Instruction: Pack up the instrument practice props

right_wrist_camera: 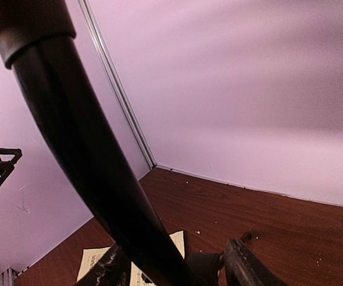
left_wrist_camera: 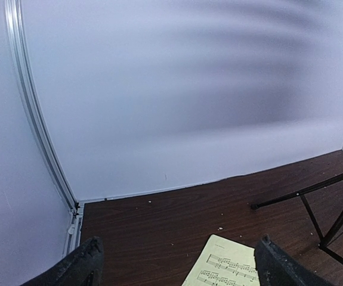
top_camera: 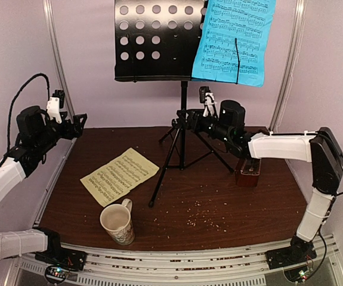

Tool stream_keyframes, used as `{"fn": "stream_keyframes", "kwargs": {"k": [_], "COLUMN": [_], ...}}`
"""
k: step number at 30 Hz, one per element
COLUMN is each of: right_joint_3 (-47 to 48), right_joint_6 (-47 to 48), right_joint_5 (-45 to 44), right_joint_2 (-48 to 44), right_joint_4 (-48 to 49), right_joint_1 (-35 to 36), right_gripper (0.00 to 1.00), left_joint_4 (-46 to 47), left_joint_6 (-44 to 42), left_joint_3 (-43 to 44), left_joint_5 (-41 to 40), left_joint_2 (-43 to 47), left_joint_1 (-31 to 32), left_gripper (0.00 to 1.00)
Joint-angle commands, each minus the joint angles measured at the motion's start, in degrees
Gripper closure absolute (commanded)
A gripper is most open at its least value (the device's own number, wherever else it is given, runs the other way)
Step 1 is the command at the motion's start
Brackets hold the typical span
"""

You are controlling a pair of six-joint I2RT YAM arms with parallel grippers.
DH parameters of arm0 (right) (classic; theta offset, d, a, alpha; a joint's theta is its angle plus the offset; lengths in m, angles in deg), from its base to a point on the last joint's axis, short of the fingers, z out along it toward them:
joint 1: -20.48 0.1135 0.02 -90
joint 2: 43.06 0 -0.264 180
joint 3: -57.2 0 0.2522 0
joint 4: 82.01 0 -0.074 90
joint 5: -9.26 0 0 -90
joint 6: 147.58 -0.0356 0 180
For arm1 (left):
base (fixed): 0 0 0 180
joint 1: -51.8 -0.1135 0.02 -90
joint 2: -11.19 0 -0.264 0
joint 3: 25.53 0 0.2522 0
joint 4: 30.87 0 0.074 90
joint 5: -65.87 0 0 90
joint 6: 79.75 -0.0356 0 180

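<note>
The black perforated music stand (top_camera: 153,39) stands at the back centre on its tripod, with a blue music sheet (top_camera: 234,39) on its right side. My right gripper (top_camera: 186,118) is at the stand's pole, just above the tripod hub. In the right wrist view the pole (right_wrist_camera: 93,161) runs between the fingers (right_wrist_camera: 243,268), which close against it and its collar. A pale yellow music sheet (top_camera: 119,176) lies flat on the table to the left. It also shows in the left wrist view (left_wrist_camera: 231,268). The dark red-brown metronome (top_camera: 247,173) stands partly hidden behind my right forearm. My left gripper (top_camera: 80,122) is open and empty, raised at the far left.
A cream patterned mug (top_camera: 117,223) stands near the front edge, left of centre. The tripod legs (top_camera: 165,173) spread across the middle of the brown table (top_camera: 219,202). Crumbs are scattered on the table. White walls and metal frame rails close in the back and sides.
</note>
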State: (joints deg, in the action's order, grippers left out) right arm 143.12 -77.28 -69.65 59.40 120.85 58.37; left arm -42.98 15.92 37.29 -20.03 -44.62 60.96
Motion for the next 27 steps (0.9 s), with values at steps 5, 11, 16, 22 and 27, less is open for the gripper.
{"fn": "stream_keyframes", "kwargs": {"k": [5, 11, 16, 22, 27], "right_joint_3": [6.33, 3.48, -0.6, -1.48, 0.35], "right_joint_6": [3.62, 3.43, 8.46, 16.36, 15.36], "right_joint_5": [3.01, 3.34, -5.17, -24.98, -40.8], "right_joint_2": [3.21, 1.26, -3.07, -5.66, -5.03], "right_joint_4": [-0.52, 2.68, 1.25, -2.29, -3.31], "right_joint_1": [-0.27, 0.26, 3.48, 10.55, 14.18], "right_gripper": [0.67, 0.87, 0.98, 1.0, 1.0], "left_joint_4": [1.56, 1.54, 1.7, 1.74, 1.78], "left_joint_6": [-0.8, -0.67, -0.56, -0.38, -0.38], "left_joint_3": [-0.54, -0.65, -0.54, -0.63, -0.72], "left_joint_5": [0.11, 0.45, 1.15, 1.35, 1.33], "left_joint_2": [0.7, 0.66, 0.61, 0.71, 0.83], "left_joint_1": [0.01, 0.06, 0.06, 0.0, 0.05], "left_gripper": [0.09, 0.09, 0.09, 0.09, 0.09]}}
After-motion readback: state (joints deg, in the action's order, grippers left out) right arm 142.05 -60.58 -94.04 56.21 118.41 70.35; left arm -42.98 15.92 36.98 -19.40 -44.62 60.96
